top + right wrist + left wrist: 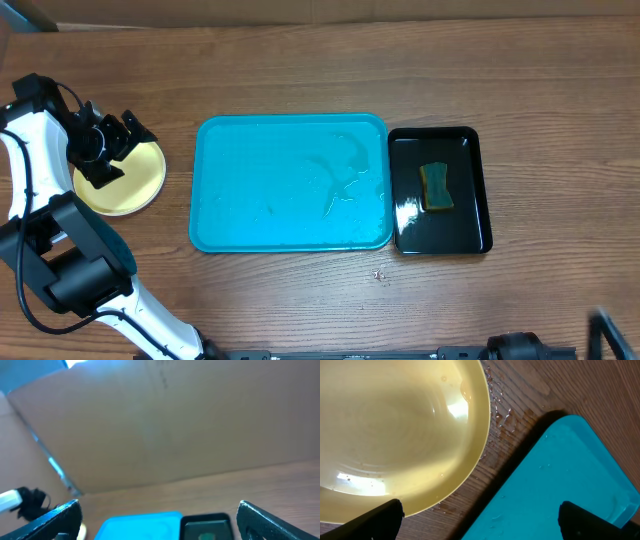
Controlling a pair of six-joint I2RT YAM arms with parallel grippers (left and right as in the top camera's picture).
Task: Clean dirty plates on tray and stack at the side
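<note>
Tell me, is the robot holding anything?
Nothing. The left gripper hangs open above the yellow plate; the right gripper is open and empty too.

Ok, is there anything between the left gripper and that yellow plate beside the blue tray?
Nothing visible does. The left gripper is open directly over the pale yellow plate, which lies on the table just left of the turquoise tray. The wrist view shows the plate's face bare apart from a few water drops.
</note>
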